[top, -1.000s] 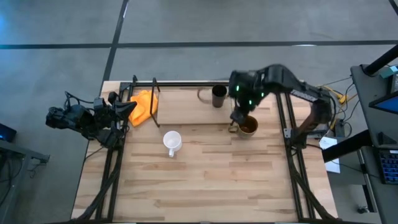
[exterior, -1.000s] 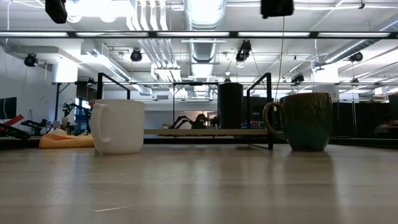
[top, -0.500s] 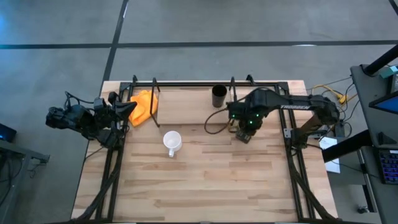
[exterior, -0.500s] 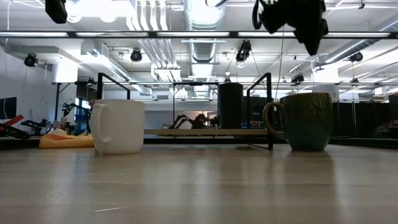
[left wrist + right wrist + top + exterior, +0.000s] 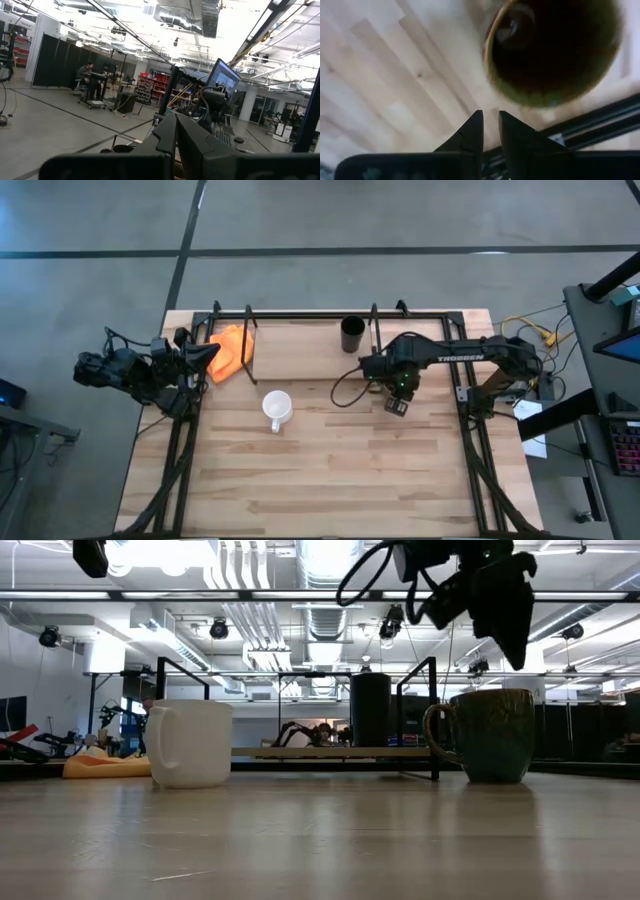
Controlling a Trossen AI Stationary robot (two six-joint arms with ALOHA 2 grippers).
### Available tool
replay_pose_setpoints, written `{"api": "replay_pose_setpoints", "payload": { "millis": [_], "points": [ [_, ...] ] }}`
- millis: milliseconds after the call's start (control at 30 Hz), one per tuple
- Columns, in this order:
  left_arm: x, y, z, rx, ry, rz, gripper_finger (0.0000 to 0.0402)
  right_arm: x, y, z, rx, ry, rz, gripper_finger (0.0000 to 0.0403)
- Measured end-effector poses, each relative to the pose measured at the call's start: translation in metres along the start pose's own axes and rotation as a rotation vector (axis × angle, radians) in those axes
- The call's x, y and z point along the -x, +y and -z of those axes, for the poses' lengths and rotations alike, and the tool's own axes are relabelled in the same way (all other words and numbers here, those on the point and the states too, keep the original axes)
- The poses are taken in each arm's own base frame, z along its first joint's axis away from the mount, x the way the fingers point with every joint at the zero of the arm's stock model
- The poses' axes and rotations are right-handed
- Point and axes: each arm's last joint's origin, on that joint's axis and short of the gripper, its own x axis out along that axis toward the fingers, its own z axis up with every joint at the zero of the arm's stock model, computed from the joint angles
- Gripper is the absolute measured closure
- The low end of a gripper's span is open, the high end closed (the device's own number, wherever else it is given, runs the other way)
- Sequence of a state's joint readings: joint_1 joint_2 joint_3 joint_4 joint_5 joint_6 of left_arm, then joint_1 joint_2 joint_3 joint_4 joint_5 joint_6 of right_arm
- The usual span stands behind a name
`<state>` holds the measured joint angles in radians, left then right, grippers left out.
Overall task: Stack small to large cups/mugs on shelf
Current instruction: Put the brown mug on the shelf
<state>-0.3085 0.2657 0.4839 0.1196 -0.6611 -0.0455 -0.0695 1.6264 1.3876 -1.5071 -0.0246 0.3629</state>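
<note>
The brown mug (image 5: 490,735) stands upright on the table at the right; it also shows from above in the right wrist view (image 5: 552,50). In the high view my right arm hides it. My right gripper (image 5: 505,620) hangs above the mug, touching nothing, its fingers (image 5: 490,130) almost together beside the mug's rim. The white mug (image 5: 277,408) stands on the table left of centre. The black cup (image 5: 352,335) stands on the shelf (image 5: 300,350) at the far side. My left gripper (image 5: 205,355) waits, shut, at the table's left edge.
An orange cloth (image 5: 230,348) lies at the shelf's left end, next to my left gripper. Black rods (image 5: 375,320) frame the shelf close beside the black cup and the brown mug. The near half of the table (image 5: 330,470) holds nothing.
My right gripper has swung from the mug's far side across toward the table's near edge and has come down. It entered the low view from above and now hangs lower over the brown mug. The mug has stayed in place.
</note>
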Motion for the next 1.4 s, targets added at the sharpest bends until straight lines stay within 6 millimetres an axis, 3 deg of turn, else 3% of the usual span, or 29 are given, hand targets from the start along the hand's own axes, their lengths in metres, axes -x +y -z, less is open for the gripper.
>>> {"api": "replay_pose_setpoints", "payload": {
  "millis": [367,1400],
  "points": [
    [0.0,0.0,0.0,0.0,0.0,0.0,0.0402,-0.001,0.003,-0.009,0.077,-0.087,-0.027,0.0348],
    [0.0,0.0,0.0,0.0,0.0,0.004,0.0402,-0.027,0.008,-0.029,0.057,-0.056,0.035,0.0348]
  ]
}}
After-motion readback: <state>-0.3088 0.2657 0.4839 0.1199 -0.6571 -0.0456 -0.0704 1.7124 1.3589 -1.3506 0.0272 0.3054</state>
